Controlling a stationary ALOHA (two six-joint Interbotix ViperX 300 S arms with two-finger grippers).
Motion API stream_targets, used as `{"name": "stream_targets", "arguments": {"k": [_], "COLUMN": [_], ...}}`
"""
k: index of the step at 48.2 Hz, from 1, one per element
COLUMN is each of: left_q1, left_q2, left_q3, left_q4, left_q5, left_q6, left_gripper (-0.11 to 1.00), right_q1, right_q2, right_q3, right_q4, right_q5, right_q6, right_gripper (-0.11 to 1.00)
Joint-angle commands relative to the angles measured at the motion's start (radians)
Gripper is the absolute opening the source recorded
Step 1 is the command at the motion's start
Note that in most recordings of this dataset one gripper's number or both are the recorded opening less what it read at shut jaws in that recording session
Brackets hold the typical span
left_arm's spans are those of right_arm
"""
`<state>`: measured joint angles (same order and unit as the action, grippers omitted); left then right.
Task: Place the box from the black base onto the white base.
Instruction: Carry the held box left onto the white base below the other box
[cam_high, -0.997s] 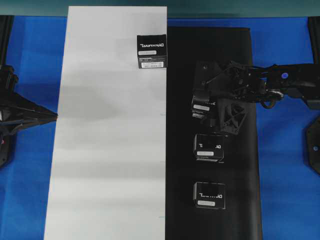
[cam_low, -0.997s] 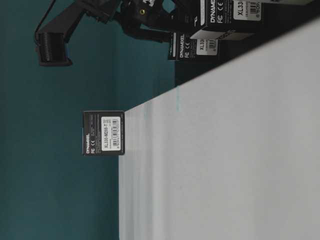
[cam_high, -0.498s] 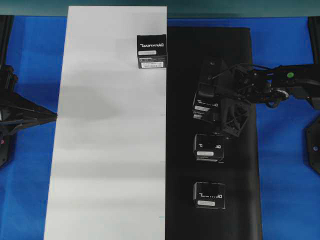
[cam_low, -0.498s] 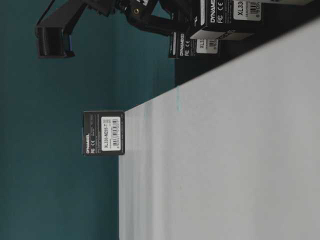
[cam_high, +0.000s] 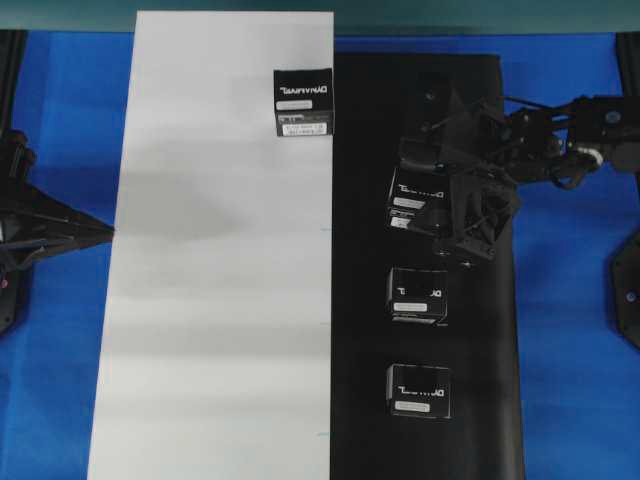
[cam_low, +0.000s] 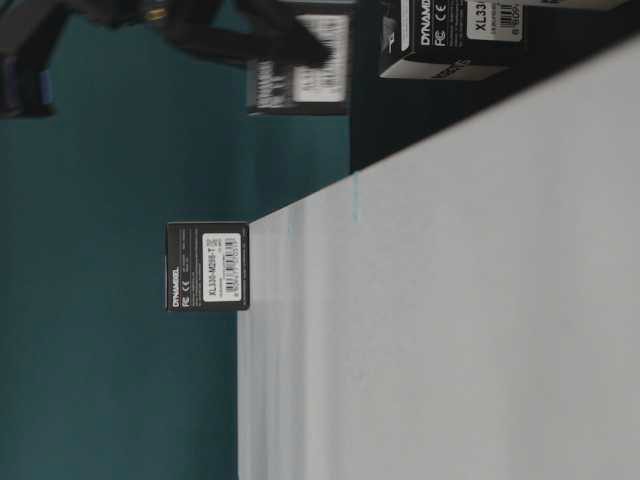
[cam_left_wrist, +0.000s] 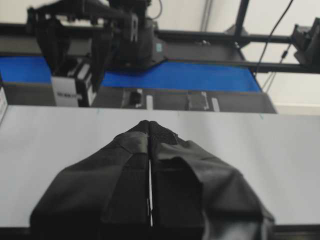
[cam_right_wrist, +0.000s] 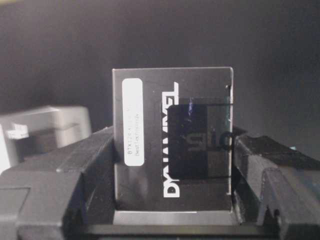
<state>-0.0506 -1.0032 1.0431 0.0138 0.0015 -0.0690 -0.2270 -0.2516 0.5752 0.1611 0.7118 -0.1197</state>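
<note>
One box (cam_high: 304, 103) already sits on the white base (cam_high: 220, 300), at about 1 o'clock on the sheet, close to its right edge. The box (cam_high: 420, 199) now in hand is clamped between the fingers of the right gripper (cam_high: 440, 200), which are closed partway against its two sides; the right wrist view shows the carton (cam_right_wrist: 172, 145) wedged upright between the pads. In the table-level view it hangs clear of the black base (cam_high: 420, 120), so I judge the pick made and the lift begun. What remains is the carry toward 9 o'clock and setting it down on the white sheet.

Two further boxes (cam_high: 418, 296) (cam_high: 419, 390) stand on the black base toward 6 o'clock of the held one, outside the likely path. The placed box lies toward 10 o'clock and should be easy to miss. The left gripper (cam_left_wrist: 150, 150) is pressed shut and empty, parked at the white base's 9 o'clock edge over the blue table (cam_high: 70, 130).
</note>
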Motion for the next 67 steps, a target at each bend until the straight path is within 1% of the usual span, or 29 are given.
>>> {"name": "stream_targets", "arguments": {"k": [1,20,28,45,59,67], "left_q1": [-0.002,-0.002,-0.002,-0.002,-0.002,-0.002], "left_q2": [0.005,-0.008,-0.014,-0.011,-0.009,-0.009], "left_q3": [-0.031,-0.032,-0.034,-0.032,-0.032,-0.032], "left_q4": [0.003,0.003,0.003,0.003,0.003,0.003], "left_q5": [-0.005,-0.005,-0.005,-0.005,-0.005,-0.005], "left_q6": [-0.002,0.000,0.000,0.000,0.000,0.000], "left_gripper": [-0.04,-0.04,-0.04,-0.04,-0.04,-0.04], "right_q1": [0.002,0.021,0.032,0.046,0.066,0.078], "right_q2": [-0.008,0.017,0.052,0.129,0.204,0.250], "right_q3": [-0.063,-0.216,-0.268,-0.367,-0.434,-0.471], "right_q4": [0.003,0.003,0.003,0.000,-0.003,-0.003], "right_q5": [0.041,0.071,0.100,0.112,0.161,0.169], "right_q6": [-0.002,-0.005,-0.006,-0.012,-0.044,-0.064], "right_gripper": [0.56,0.56,0.56,0.56,0.56,0.56]}}
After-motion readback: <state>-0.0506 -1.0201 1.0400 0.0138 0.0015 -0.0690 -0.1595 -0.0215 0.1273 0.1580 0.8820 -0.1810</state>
